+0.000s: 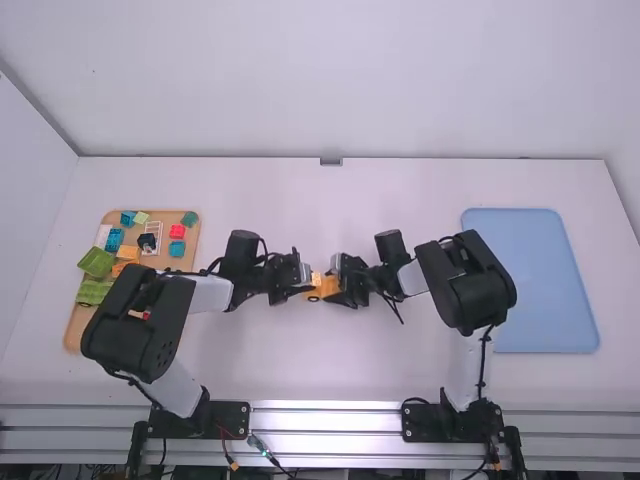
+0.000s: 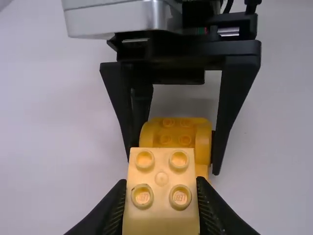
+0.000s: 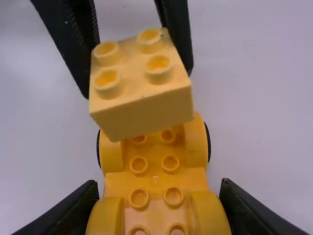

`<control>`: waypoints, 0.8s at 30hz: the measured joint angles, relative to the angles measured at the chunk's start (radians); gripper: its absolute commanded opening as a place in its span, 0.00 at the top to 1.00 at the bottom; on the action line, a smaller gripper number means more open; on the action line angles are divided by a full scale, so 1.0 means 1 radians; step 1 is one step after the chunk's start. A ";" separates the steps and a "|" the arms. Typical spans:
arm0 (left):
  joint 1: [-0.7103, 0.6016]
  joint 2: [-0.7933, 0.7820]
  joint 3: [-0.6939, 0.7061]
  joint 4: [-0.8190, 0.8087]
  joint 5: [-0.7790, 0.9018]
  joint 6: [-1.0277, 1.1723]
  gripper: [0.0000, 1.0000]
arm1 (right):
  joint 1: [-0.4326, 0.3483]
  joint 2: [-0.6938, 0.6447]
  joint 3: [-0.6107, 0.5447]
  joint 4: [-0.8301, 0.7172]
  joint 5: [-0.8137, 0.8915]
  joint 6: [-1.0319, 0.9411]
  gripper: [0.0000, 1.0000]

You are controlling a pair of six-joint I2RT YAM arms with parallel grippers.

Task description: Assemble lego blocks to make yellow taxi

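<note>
1. Here we are: my left gripper (image 1: 300, 286) has its fingers closed on the sides of a yellow block (image 2: 161, 220), four studs showing between them.
2. And right opposite, my right gripper (image 1: 346, 289) is clamped around the yellow car base (image 3: 155, 180), gripping it by the end nearest that wrist.
3. Look at this, the block sits tilted over the base's other end, the one reaching out from my right fingertips toward my left; whether the two touch, I can't tell.
4. A black wheel (image 3: 209, 142) pokes out beside the base, ahead of my right fingertips.
5. Well out to the left of my left gripper, a wooden board (image 1: 76, 328) carries green blocks (image 1: 96, 262), a red block (image 1: 177, 231) and more.
6. Off to the right of my right gripper, a blue mat (image 1: 545, 285) lies on the white table (image 1: 310, 365).
</note>
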 measured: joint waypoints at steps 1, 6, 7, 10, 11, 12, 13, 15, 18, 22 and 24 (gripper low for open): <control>0.000 0.000 0.000 0.002 -0.003 0.000 0.84 | 0.000 0.000 0.000 0.003 0.003 0.006 0.36; 0.000 0.000 0.024 -0.090 -0.017 0.001 0.85 | 0.000 0.000 0.000 0.011 0.012 0.040 0.36; 0.000 0.000 0.051 -0.135 -0.019 0.006 0.85 | 0.000 0.000 0.000 0.016 0.015 0.053 0.36; 0.000 0.011 0.110 -0.200 -0.021 0.032 0.86 | 0.000 0.000 0.001 0.018 0.018 0.067 0.36; 0.000 0.021 0.145 -0.242 -0.021 0.047 0.88 | 0.000 0.000 0.001 0.018 0.017 0.067 0.36; 0.000 0.026 0.161 -0.265 -0.021 0.057 0.89 | 0.000 0.000 0.000 0.018 0.017 0.066 0.36; 0.000 0.032 0.176 -0.286 -0.020 0.066 0.90 | 0.000 0.000 0.001 0.017 0.017 0.066 0.36; 0.000 0.045 0.202 -0.330 -0.006 0.098 0.90 | 0.000 0.000 0.001 0.014 0.017 0.060 0.36; 0.000 0.074 0.209 -0.339 0.024 0.128 0.90 | 0.000 0.000 0.001 0.010 0.017 0.039 0.36; 0.000 0.097 0.209 -0.349 0.037 0.144 0.91 | 0.000 0.000 -0.002 0.038 0.028 0.029 0.36; 0.000 0.097 0.209 -0.347 0.040 0.148 0.91 | 0.000 0.000 -0.009 0.060 0.035 0.025 0.36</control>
